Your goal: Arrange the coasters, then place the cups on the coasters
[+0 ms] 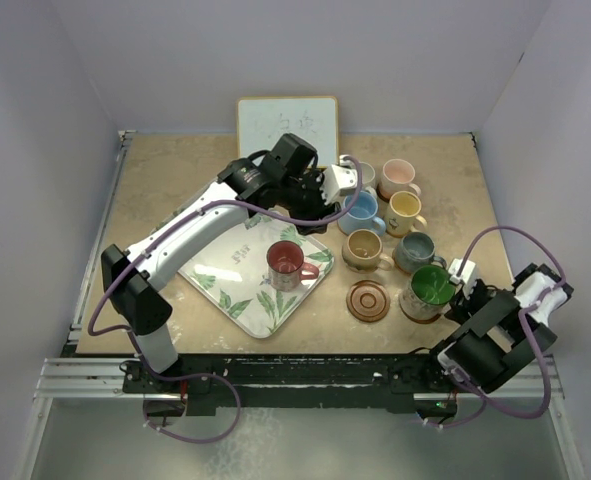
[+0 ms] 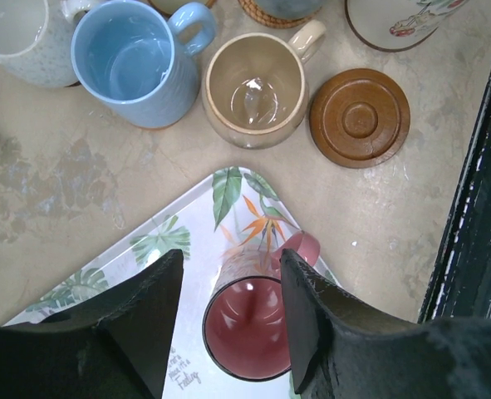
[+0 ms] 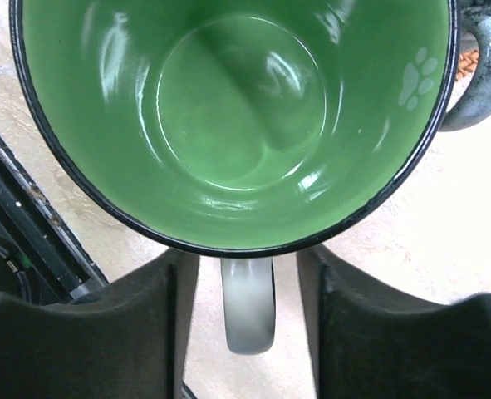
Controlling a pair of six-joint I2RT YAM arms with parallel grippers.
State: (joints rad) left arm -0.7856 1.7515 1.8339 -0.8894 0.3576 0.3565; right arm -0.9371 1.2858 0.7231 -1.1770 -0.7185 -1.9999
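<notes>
At the table's right front, green cup (image 1: 432, 287) placed; red cup (image 1: 287, 260) waiting on the tray (image 1: 225, 280).
Right gripper (image 3: 247, 259) stands apart astride the green handle, gripping nothing. Left gripper (image 2: 228, 270) hangs spread and empty above the red cup, which likely goes onto the bare coaster (image 1: 368, 300) next: descend, pinch, carry.
</notes>
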